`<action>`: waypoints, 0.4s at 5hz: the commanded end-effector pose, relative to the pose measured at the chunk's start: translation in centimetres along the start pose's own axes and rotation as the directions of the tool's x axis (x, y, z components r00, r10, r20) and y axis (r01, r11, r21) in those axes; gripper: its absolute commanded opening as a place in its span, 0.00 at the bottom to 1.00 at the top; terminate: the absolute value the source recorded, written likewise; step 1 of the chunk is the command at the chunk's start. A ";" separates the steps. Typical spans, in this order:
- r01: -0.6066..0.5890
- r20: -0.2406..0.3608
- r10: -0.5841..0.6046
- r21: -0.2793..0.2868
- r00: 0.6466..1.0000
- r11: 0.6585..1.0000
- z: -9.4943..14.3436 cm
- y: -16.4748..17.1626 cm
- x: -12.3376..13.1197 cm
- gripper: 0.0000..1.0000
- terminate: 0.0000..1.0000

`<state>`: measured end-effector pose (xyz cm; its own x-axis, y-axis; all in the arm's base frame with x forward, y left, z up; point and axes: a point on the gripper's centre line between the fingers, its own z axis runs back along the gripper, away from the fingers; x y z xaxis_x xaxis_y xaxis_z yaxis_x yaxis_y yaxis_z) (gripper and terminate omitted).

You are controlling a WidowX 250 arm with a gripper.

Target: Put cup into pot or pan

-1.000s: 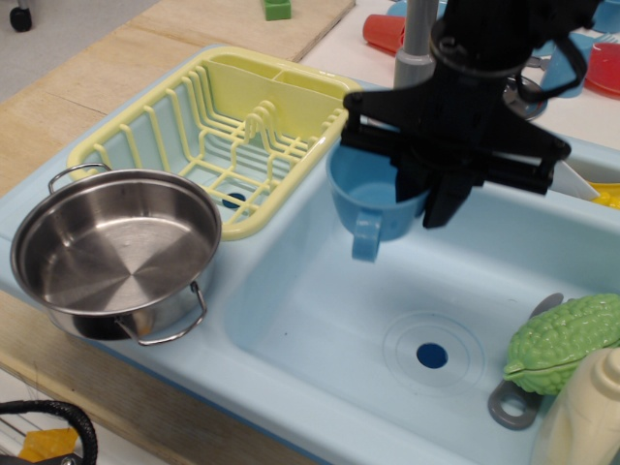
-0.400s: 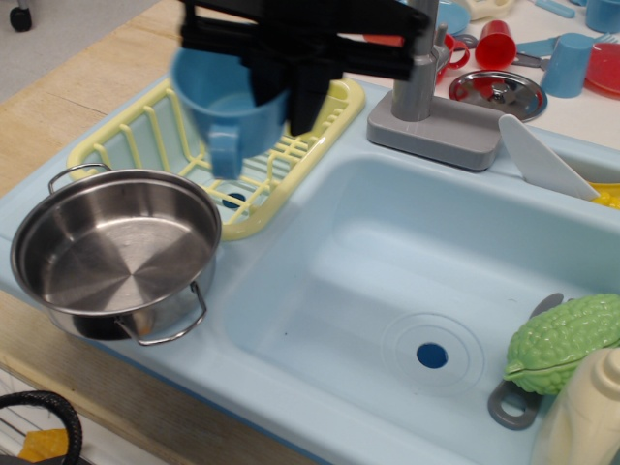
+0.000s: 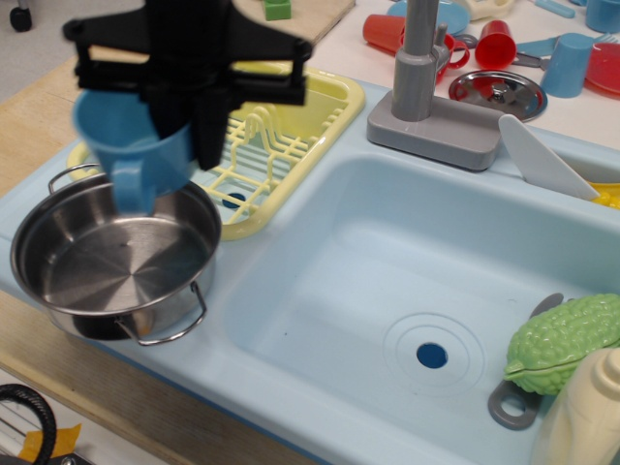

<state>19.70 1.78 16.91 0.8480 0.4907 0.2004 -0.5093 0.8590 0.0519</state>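
My black gripper (image 3: pixel 184 136) is shut on the rim of the light blue cup (image 3: pixel 121 145) and holds it in the air over the far edge of the steel pan (image 3: pixel 107 257). The cup hangs upright with its thick loop handle (image 3: pixel 129 189) pointing down toward me. The pan sits on the sink's left counter, shiny, shallow and holding nothing, with two thin wire handles. The cup's base is above the pan's rim and does not touch it.
A yellow dish rack (image 3: pixel 262 145) stands right behind the pan. The sink basin (image 3: pixel 407 291) lies to the right, with a grey faucet (image 3: pixel 421 68) behind it and a green bumpy vegetable (image 3: pixel 562 339) at its right. Red cups (image 3: pixel 494 44) and a lid stand beyond.
My gripper has carried the cup leftward, from over the basin, past the dish rack, to above the pan, and a little lower. The pan has not moved.
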 end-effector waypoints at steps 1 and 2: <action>-0.022 0.006 0.022 -0.025 1.000 0.999 -0.5 1.8 -0.2 0.00 0.00; -0.023 -0.021 0.022 -0.051 1.000 0.998 -0.9 2.0 -0.9 1.00 0.00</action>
<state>17.87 2.81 15.65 0.8479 0.5024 0.1691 -0.5101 0.8601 0.0022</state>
